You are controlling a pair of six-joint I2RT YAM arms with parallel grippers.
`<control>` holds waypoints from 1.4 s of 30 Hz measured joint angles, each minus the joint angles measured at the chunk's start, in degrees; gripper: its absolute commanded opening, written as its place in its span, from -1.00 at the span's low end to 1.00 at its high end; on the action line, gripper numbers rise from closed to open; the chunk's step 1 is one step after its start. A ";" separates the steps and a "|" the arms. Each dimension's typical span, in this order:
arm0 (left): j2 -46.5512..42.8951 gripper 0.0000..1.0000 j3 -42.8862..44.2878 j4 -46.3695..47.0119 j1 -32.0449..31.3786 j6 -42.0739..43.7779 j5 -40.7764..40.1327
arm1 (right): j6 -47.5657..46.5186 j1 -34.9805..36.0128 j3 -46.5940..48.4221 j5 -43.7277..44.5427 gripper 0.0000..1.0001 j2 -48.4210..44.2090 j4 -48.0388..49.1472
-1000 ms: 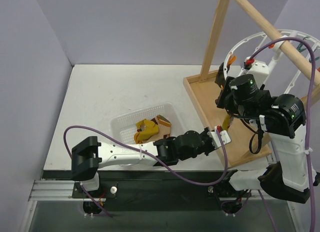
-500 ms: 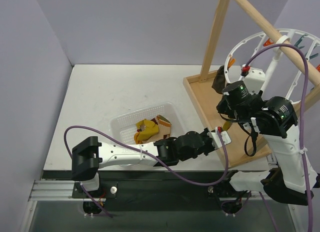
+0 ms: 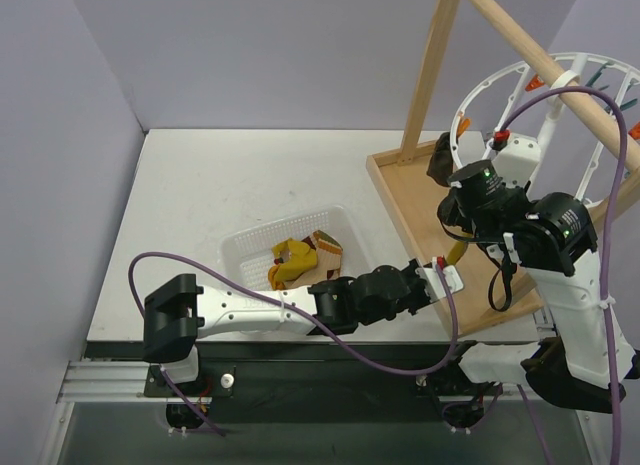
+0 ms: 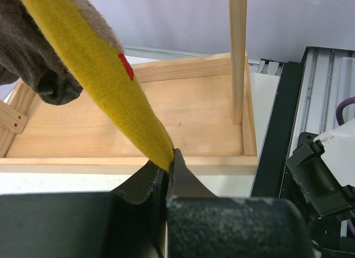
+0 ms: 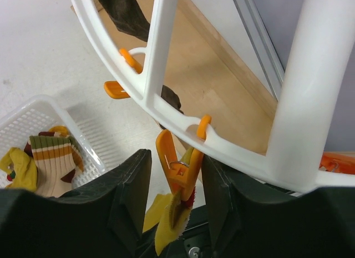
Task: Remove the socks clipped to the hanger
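A mustard-yellow sock (image 4: 105, 75) hangs from an orange clip (image 5: 177, 163) on the white round hanger (image 5: 161, 47). My left gripper (image 4: 169, 158) is shut on the sock's lower end, which is stretched taut. It also shows in the top view (image 3: 447, 275), at the near edge of the wooden base. My right gripper (image 5: 175, 158) is open, with one jaw on each side of that orange clip. A dark brown sock (image 5: 125, 14) hangs from the ring further along and also shows in the left wrist view (image 4: 33, 64).
A white basket (image 3: 245, 247) on the table holds a yellow sock (image 3: 290, 260) and a striped-cuff sock (image 3: 325, 247). The hanger (image 3: 480, 90) hangs from a wooden pole frame (image 3: 430, 75) standing on a wooden tray base (image 3: 420, 200). A second orange clip (image 5: 117, 89) holds the dark brown sock.
My right wrist has shifted slightly down and toward the near side, and the hanger ring has swung up to the right. My left arm has kept its hold and its place.
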 measured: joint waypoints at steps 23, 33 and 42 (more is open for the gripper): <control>-3.82 -1.00 -3.21 -0.44 -0.22 -1.60 0.26 | 0.24 -1.77 -4.63 0.90 -1.00 -4.11 2.71; -4.72 -1.00 -4.35 -0.39 0.07 -5.01 2.73 | 0.33 -2.43 -6.86 0.83 -1.00 -5.88 7.69; -12.13 -1.00 -10.62 -5.01 8.31 -16.68 9.16 | -1.16 -2.84 -7.78 -1.42 -1.00 -7.37 10.99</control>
